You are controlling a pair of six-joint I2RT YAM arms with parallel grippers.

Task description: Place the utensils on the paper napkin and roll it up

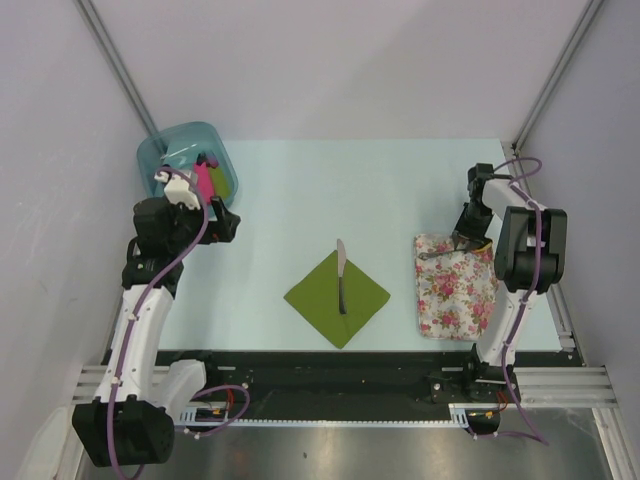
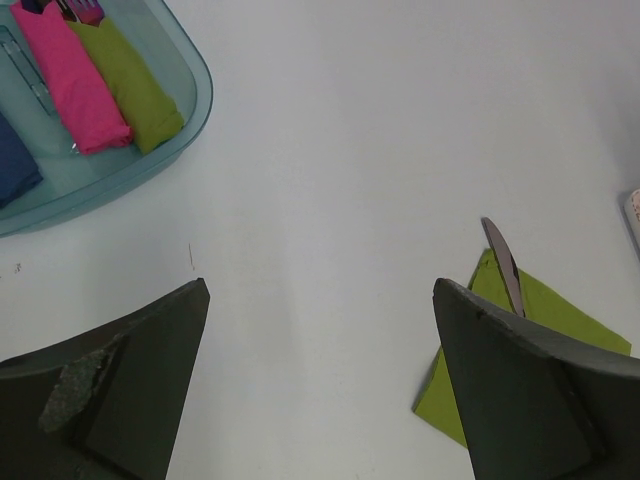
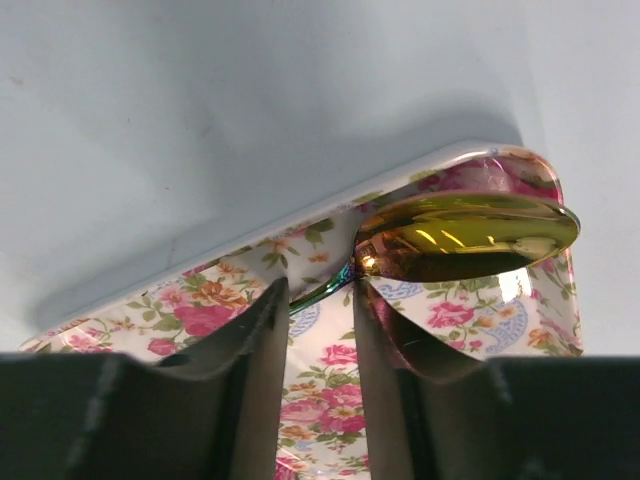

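Observation:
The olive-green paper napkin lies as a diamond at the table's middle front. A shiny metal knife lies on it, its tip past the far corner. Both show in the left wrist view, the napkin and the knife. My left gripper is open and empty above bare table, left of the napkin. My right gripper is at the far edge of the floral tray. Its fingers are closing around the thin neck of a shiny golden spoon over the tray.
A teal plastic tub stands at the far left, behind my left gripper. It holds pink, lime and blue napkin rolls. Grey walls close in the table on the sides and back.

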